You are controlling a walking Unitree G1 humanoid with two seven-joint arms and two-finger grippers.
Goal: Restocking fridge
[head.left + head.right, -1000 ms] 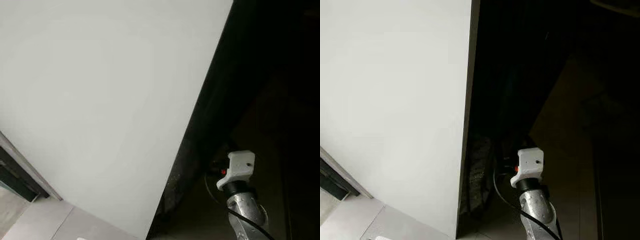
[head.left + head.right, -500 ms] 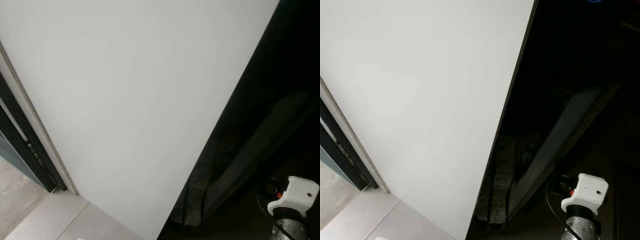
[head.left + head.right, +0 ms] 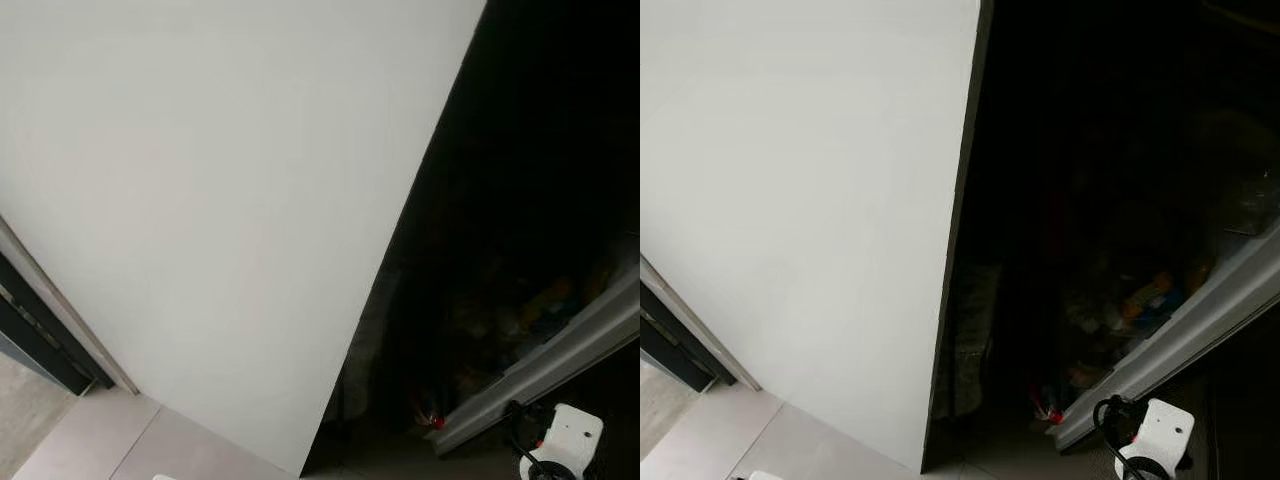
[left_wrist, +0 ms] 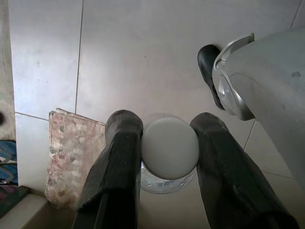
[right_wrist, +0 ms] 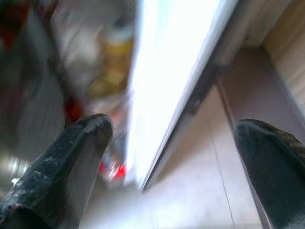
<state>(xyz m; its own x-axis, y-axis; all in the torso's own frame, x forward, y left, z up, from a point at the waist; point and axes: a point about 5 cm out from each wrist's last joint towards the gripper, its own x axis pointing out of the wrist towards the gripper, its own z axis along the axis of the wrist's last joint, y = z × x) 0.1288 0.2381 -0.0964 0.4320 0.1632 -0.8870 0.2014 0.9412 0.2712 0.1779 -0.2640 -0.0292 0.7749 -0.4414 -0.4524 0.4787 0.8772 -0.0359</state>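
Observation:
My left gripper [image 4: 169, 123] is shut on a clear bottle with a round white cap [image 4: 169, 149], held cap-up over the tiled floor. The fridge's broad white panel [image 3: 220, 200] takes up the left of the head views, with the dark fridge interior [image 3: 1080, 180] to its right. The fridge door's grey edge [image 3: 1185, 345] stands swung out at the lower right, with several dim packets on its shelf [image 3: 1140, 295]. My right gripper [image 5: 171, 129] is open, its fingers wide apart, facing that door's bright edge [image 5: 171, 81]. The right wrist's white mount [image 3: 1162, 436] sits just below the door.
A patterned mat [image 4: 71, 157] lies on the grey floor tiles [image 4: 143, 52] under my left gripper. My own silver leg [image 4: 267, 95] and black foot [image 4: 208, 62] are close beside it. A dark door frame [image 3: 40, 340] runs at the lower left of the white panel.
The fridge door has swung further open, showing the packets on its shelf. My right wrist has drawn back toward the lower right. The head camera has also shifted.

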